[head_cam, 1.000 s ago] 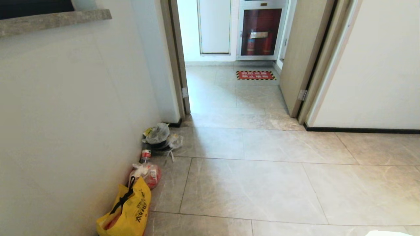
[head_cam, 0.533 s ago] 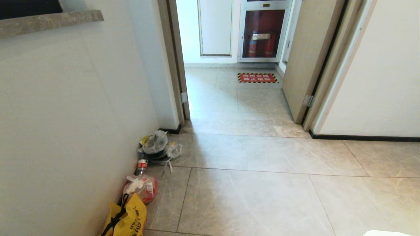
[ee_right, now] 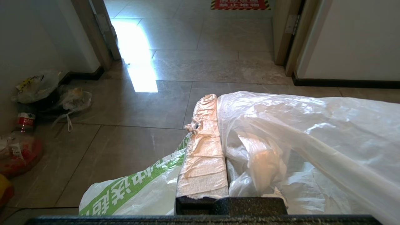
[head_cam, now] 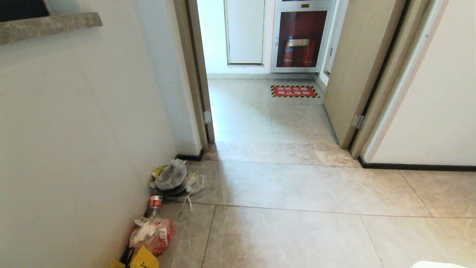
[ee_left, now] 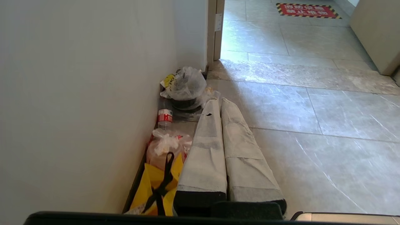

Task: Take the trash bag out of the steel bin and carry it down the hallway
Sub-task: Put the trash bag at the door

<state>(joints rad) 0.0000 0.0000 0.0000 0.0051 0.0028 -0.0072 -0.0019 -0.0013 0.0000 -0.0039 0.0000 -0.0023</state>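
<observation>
The trash bag (ee_right: 297,131), thin wrinkly white film, is bunched over one side of my right gripper (ee_right: 217,103), which is shut on it. White plastic with green lettering (ee_right: 131,187) hangs below the padded finger (ee_right: 204,150). A corner of the bag (head_cam: 442,264) shows at the bottom right of the head view. My left gripper (ee_left: 220,101) is shut with nothing in it, held low over the hallway floor (head_cam: 297,230). The steel bin is out of view.
Rubbish lines the left wall: clear bags (head_cam: 171,176), a red-labelled bottle (head_cam: 154,204), a red-filled bag (head_cam: 154,232) and a yellow bag (head_cam: 139,260). Ahead is a doorway (head_cam: 260,123) with an open door (head_cam: 357,74), a red floor sign (head_cam: 294,91) and an extinguisher cabinet (head_cam: 299,37).
The whole view has shifted: the camera has advanced toward the doorway, so the rubbish by the wall slid down and the yellow bag is almost out of the picture.
</observation>
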